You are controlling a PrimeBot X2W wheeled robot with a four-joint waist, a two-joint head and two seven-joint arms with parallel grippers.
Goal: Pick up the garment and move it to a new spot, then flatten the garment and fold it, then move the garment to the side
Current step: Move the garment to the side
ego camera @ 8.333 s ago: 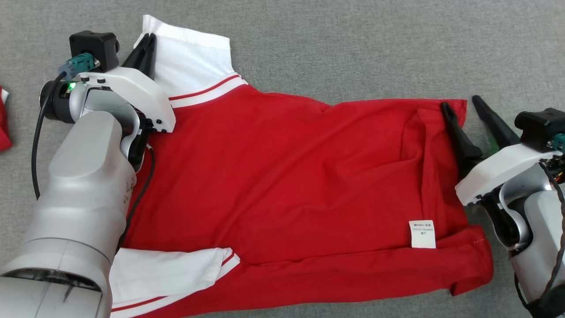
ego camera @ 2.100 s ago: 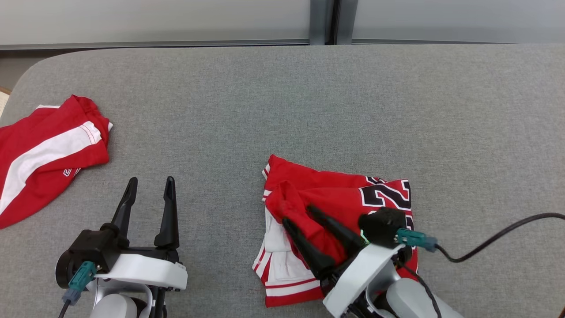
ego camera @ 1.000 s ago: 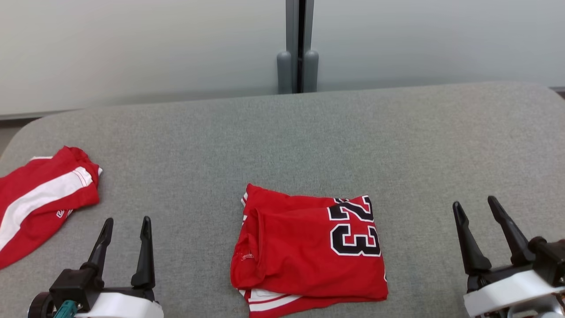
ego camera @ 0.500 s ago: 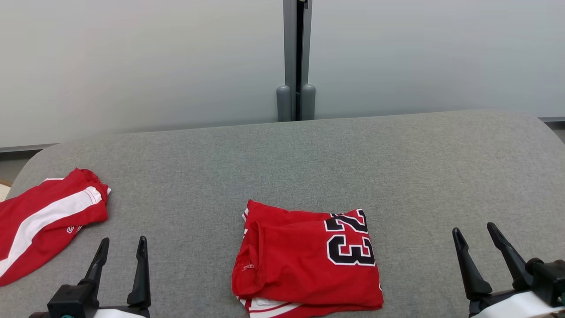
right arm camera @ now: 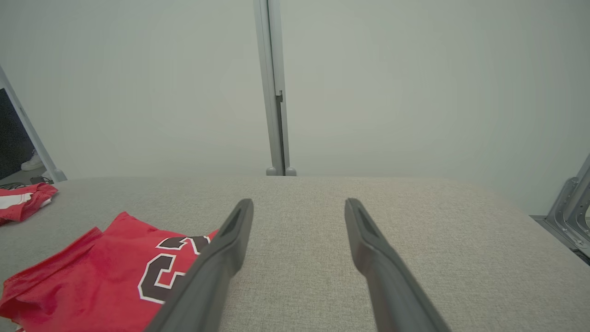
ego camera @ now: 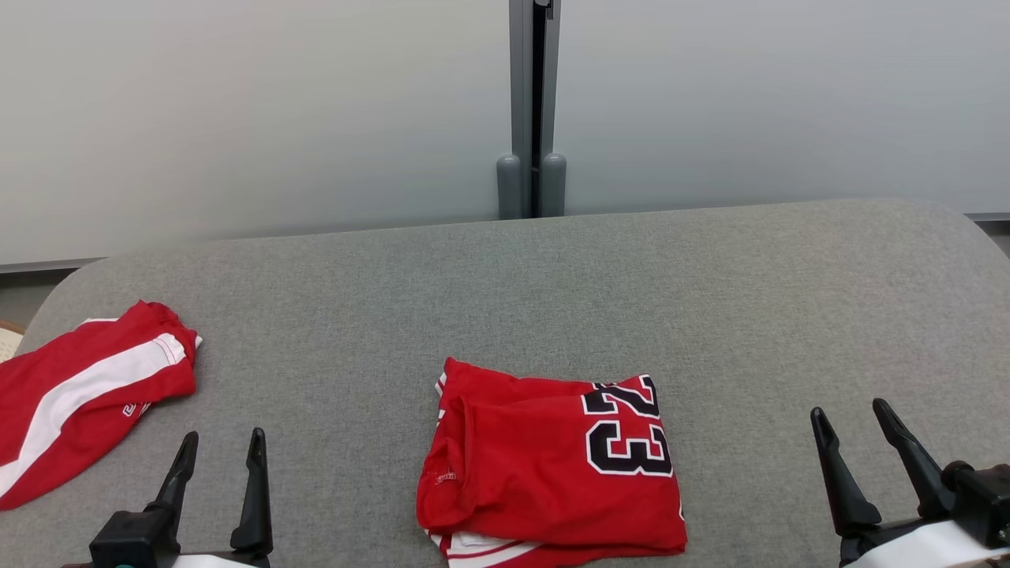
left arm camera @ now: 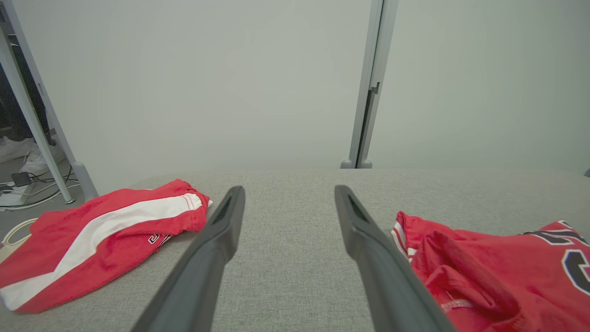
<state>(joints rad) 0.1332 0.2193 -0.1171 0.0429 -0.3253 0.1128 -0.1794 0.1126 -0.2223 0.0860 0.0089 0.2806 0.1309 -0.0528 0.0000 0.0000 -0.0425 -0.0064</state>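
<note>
The garment point(ego camera: 552, 465) is a red jersey with a black "23", folded into a rough square near the front middle of the grey table point(ego camera: 552, 276). It also appears in the left wrist view point(left arm camera: 498, 267) at the right and in the right wrist view point(right arm camera: 106, 272) at the lower left. My left gripper point(ego camera: 222, 440) stands open at the lower left, well apart from the jersey. Over at the lower right my right gripper point(ego camera: 852, 414) is open too, with bare table between it and the jersey. Neither holds anything.
A second red garment with a white stripe point(ego camera: 79, 394) lies at the table's left edge. Behind the table stands a pale wall with a grey post point(ego camera: 533, 110). Cables and a metal frame leg point(left arm camera: 27, 115) show on the floor beyond the left edge.
Eight seconds ago the garment lay spread out under both grippers; two seconds ago the right gripper was on the folded pile. Both grippers have since drawn back, and the camera has tilted up.
</note>
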